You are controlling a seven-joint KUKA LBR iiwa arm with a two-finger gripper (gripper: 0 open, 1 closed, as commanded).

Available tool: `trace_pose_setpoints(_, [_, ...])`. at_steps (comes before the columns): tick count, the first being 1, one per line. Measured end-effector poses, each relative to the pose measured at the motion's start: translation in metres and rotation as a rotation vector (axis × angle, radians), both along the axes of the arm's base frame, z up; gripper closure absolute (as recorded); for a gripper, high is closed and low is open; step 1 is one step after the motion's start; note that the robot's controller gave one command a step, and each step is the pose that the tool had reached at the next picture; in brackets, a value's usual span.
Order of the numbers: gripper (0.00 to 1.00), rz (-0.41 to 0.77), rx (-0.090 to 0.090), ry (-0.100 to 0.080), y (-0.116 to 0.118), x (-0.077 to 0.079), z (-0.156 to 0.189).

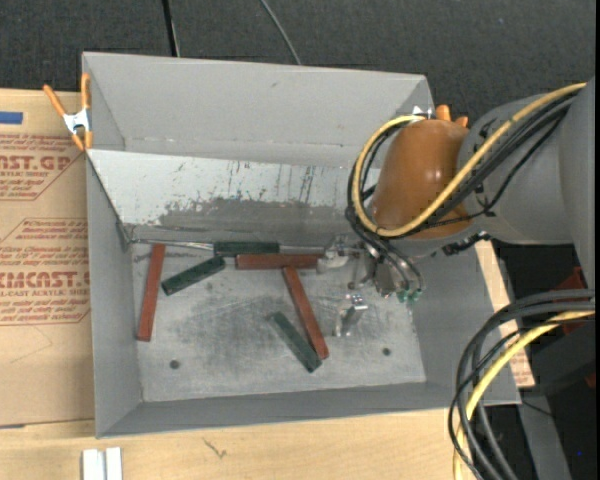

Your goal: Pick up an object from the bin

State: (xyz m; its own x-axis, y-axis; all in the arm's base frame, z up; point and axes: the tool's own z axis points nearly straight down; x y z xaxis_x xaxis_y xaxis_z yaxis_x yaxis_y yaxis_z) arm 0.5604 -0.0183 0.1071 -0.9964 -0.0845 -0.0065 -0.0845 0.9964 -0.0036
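Red-brown stick (pixel 305 313) lies just beside the hand (pixel 354 316); whether it is open I cannot tell.

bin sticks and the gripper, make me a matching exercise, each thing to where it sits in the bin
Things:
1. brown stick lying level
2. brown stick farthest from the gripper
3. dark green stick beside the slanted brown stick
4. gripper

Places:
a. right side of the bin, over the floor
b. left of the floor
c. mid-floor, toward the front wall
d. mid-floor, by the back wall

Pairs: 1-d, 2-b, 3-c, 4-a
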Motion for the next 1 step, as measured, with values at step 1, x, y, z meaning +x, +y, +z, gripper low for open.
trace_pose_setpoints(1, [0.00,0.056,0.001,0.009,0.0249,0.0058,-0.0165])
